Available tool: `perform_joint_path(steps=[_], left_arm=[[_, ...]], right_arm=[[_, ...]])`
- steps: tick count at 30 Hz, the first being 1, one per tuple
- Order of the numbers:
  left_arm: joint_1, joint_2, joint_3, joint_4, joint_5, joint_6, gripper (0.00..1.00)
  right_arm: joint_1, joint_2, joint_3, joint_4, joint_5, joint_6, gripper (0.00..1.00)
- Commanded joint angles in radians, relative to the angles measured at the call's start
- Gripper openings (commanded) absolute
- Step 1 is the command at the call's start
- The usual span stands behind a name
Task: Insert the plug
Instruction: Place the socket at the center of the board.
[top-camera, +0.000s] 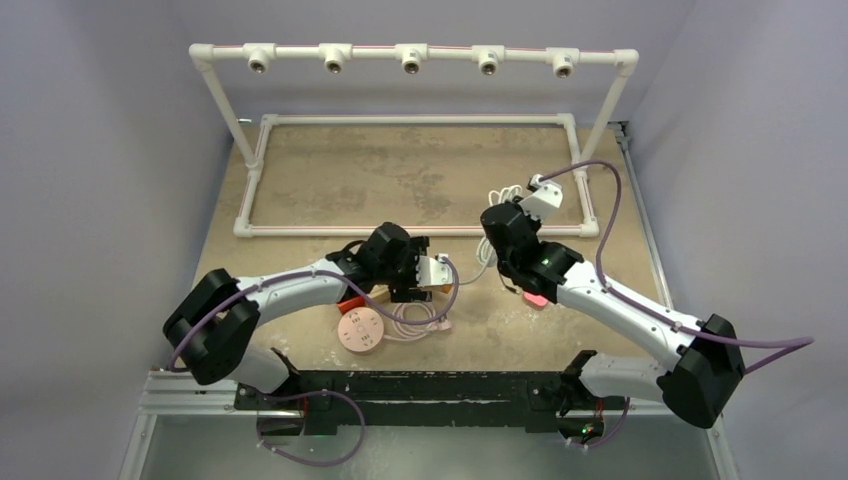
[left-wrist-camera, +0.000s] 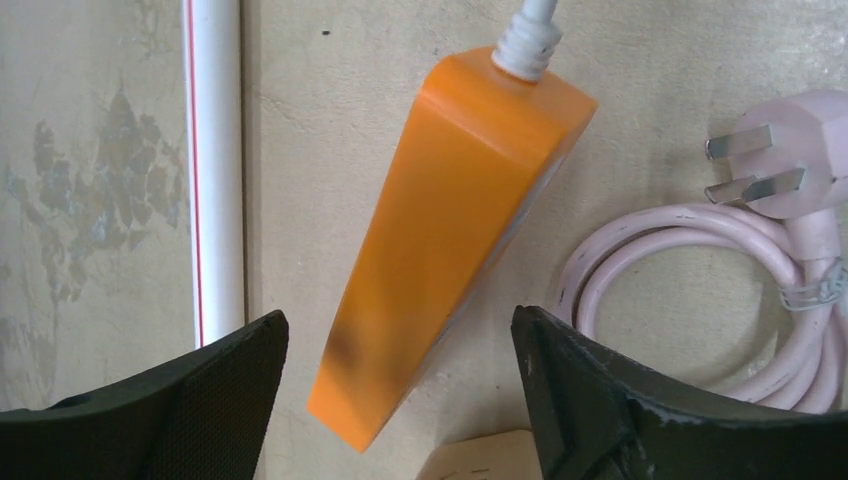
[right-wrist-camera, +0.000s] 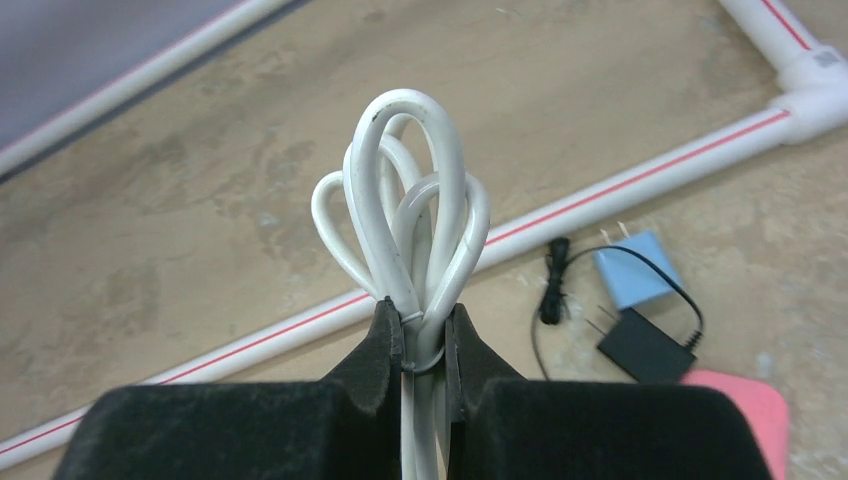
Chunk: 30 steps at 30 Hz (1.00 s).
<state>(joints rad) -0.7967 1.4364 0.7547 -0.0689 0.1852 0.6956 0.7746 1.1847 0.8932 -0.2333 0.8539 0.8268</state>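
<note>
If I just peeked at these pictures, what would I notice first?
Probably the bright orange power strip, sitting between the left gripper's wide-open fingers without touching them. Next, the looped white cable bundle pinched tight in the right gripper, and the pale pink plug lying on the table just beside the strip.

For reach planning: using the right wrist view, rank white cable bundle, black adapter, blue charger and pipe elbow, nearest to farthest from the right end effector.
1. white cable bundle, clamped in the right end effector.
2. black adapter, lower right.
3. blue charger, just beyond it.
4. pipe elbow, far top right.
</note>
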Motion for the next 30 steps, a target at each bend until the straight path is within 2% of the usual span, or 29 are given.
perform_joint_path(steps=[1, 4, 7, 11, 13, 15, 22, 30], left_arm=[[0.003, 0.076, 0.094, -0.079, 0.040, 0.121, 0.78], [0.002, 0.149, 0.186, -0.197, 0.063, 0.171, 0.60], [0.002, 0.237, 0.318, -0.357, 0.145, 0.180, 0.42], [-0.004, 0.345, 0.475, -0.547, 0.293, 0.200, 0.15], [-0.016, 0.373, 0.525, -0.604, 0.336, 0.199, 0.06], [-0.037, 0.388, 0.553, -0.629, 0.349, 0.191, 0.03], [-0.088, 0.510, 0.682, -0.765, 0.449, 0.115, 0.03], [-0.134, 0.651, 0.780, -0.692, 0.452, -0.037, 0.02]], right_arm=[[0.006, -0.017, 0.099, -0.285, 0.141, 0.195, 0.00], [0.000, -0.004, 0.116, -0.450, 0.172, 0.287, 0.00], [-0.014, 0.000, 0.117, -0.590, 0.181, 0.381, 0.00], [-0.066, 0.000, 0.108, -0.698, 0.166, 0.443, 0.00], [-0.112, -0.002, 0.103, -0.716, 0.151, 0.434, 0.00], [-0.154, -0.002, 0.098, -0.718, 0.142, 0.413, 0.00], [-0.266, 0.037, 0.068, -0.775, 0.154, 0.418, 0.03], [-0.400, 0.069, 0.024, -0.764, 0.152, 0.414, 0.05]])
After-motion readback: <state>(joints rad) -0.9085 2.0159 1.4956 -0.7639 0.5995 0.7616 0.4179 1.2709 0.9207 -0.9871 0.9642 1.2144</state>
